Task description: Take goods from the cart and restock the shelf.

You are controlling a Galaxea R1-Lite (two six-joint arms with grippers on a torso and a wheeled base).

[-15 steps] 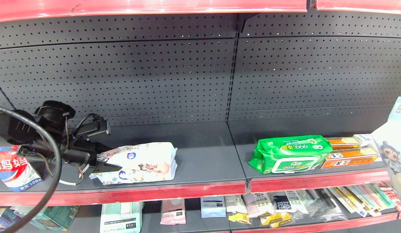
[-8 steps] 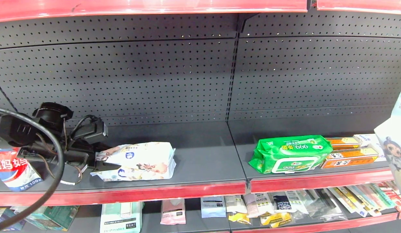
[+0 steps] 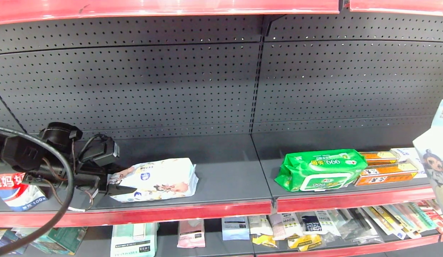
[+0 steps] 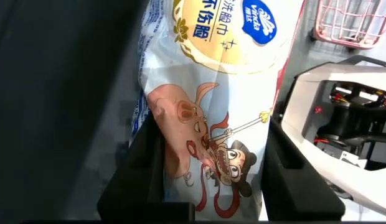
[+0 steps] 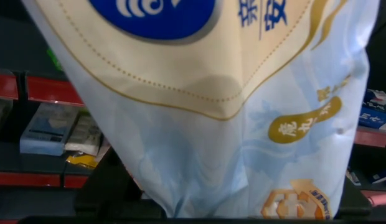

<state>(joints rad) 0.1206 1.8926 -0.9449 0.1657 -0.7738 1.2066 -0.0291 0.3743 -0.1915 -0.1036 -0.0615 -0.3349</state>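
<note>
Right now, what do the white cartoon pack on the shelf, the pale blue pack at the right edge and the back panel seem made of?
White cartoon pack: soft printed plastic film, glossy; it creases and bulges.
Pale blue pack: likely the same film, with soft folds.
Back panel: probably painted sheet metal, matte dark grey, regular punched holes.

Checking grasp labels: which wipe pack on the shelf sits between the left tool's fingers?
The white cartoon-printed pack, not the green pack lying free farther right.
</note>
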